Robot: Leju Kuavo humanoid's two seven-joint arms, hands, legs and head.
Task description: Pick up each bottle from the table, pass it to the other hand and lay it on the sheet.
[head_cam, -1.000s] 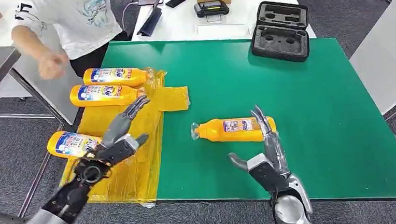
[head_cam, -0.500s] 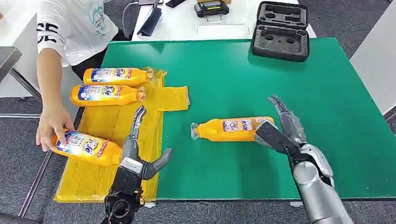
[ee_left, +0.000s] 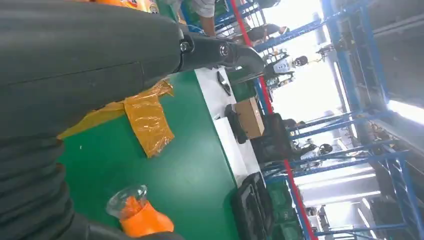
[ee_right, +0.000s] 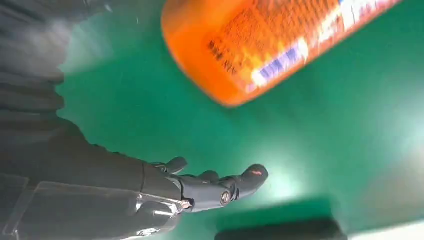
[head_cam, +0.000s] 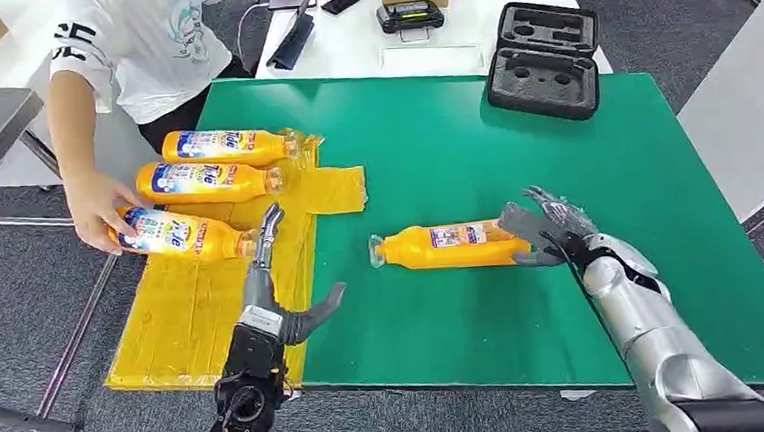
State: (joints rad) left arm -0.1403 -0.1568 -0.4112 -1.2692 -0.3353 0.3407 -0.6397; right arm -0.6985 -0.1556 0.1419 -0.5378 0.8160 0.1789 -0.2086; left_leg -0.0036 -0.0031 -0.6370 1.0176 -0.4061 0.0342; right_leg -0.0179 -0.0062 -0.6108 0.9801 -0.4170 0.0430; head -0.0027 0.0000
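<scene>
Green matting covers the desk (head_cam: 555, 165), with a yellow sheet (head_cam: 203, 307) spread over its left side and a black foam case (head_cam: 541, 61) at the far edge. From the head view, three orange bottles lie on the sheet; the nearest of them (head_cam: 181, 234) sits closer to the other two than half a second ago, and a person's hand (head_cam: 97, 205) rests on its end, having pushed it there. The left robot hand (head_cam: 273, 293) has pulled back toward the robot, fingers spread and empty. The last bottle (head_cam: 450, 247) lies on its side on the green, and the right robot hand (head_cam: 549, 231) has swung round to its base end, fingers apart and touching or just short of it, so the next pick-up looks about to begin. In the left wrist view the dark thumb and cover loom large, with the clear cap of the bottle on the green and a fold of the sheet beyond. In the right wrist view the bottle's base hangs just beside the extended fingers (ee_right: 220, 187), not yet gripped.
</scene>
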